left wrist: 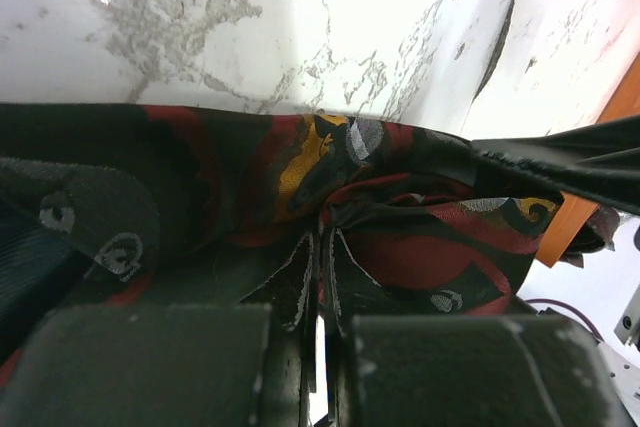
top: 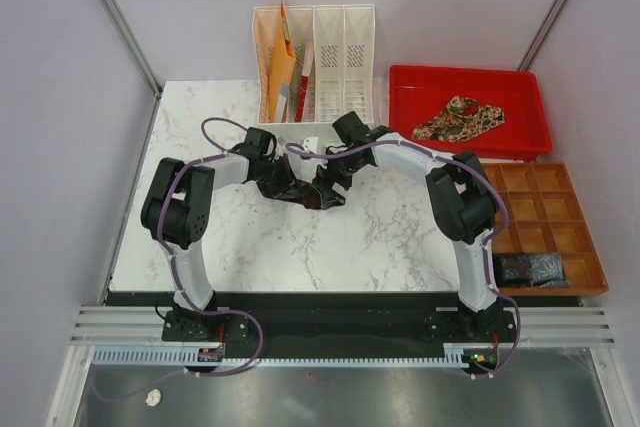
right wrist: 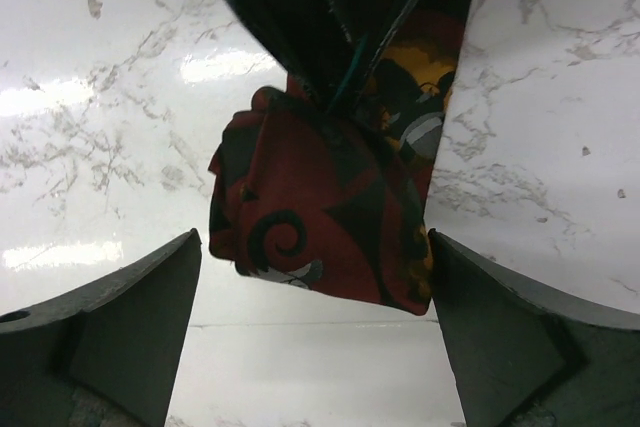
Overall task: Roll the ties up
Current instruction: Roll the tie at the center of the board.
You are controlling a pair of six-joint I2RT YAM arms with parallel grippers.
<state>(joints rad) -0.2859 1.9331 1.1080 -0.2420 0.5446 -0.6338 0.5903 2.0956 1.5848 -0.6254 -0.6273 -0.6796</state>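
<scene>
A dark tie point(top: 305, 192) in black and red with yellow and grey swirls lies bunched mid-table between both arms. My left gripper point(top: 288, 185) is shut on it. In the left wrist view the fingertips of the left gripper point(left wrist: 322, 247) pinch a fold of the tie point(left wrist: 420, 247). My right gripper point(top: 332, 192) is open. In the right wrist view the right gripper point(right wrist: 313, 239) straddles the tie's folded end point(right wrist: 320, 197), whose edge lies close to the right finger point(right wrist: 500, 337). A tan paisley tie point(top: 460, 117) lies crumpled in the red tray point(top: 400, 97).
A white file rack point(top: 330, 47) with orange folders point(top: 283, 62) stands at the back of the marble table point(top: 300, 257). A wooden compartment box point(top: 540, 197) sits at the right edge, with a dark rolled bundle point(top: 530, 269) in a near cell.
</scene>
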